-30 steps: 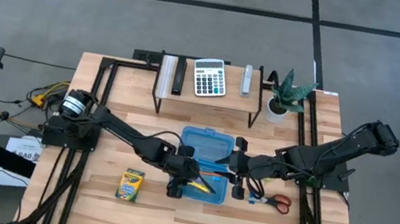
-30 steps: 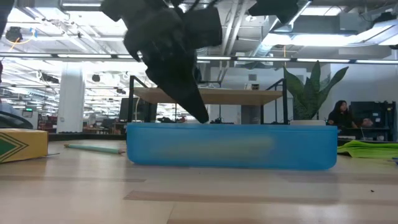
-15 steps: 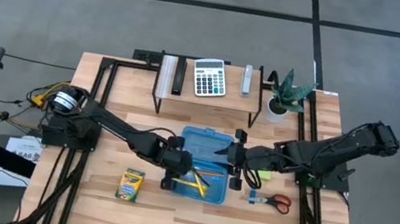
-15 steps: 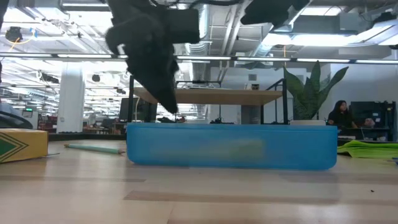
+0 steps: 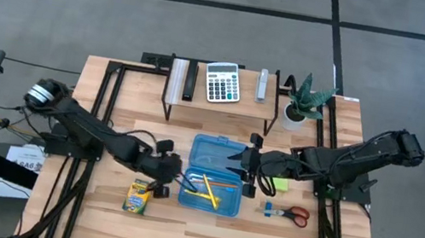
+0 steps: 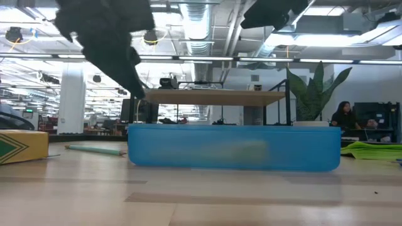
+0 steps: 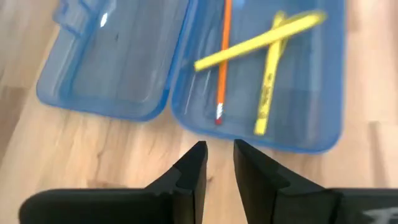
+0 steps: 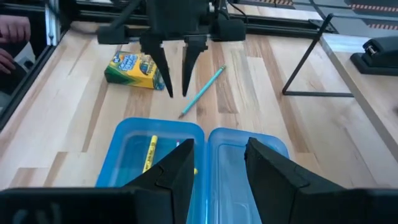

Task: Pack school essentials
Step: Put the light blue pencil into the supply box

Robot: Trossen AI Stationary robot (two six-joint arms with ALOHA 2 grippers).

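At nine o'clock of the blue case [image 5: 213, 180], the crayon box [image 5: 138, 196] lies beside the empty left gripper [image 5: 173, 181], fingers slightly parted. Yellow and orange pencils [image 5: 206, 187] lie inside. At three o'clock, the right gripper [image 5: 241, 164] hovers, parted, empty.

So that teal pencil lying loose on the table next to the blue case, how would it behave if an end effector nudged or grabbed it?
The teal pencil is thin and lies flat on bare wood, so a sideways nudge would probably roll it. It looks straight and rigid, likely light. Lying so low, it may be awkward to pinch; the left end effector, barely open just beside it, would probably need to come down astride it.
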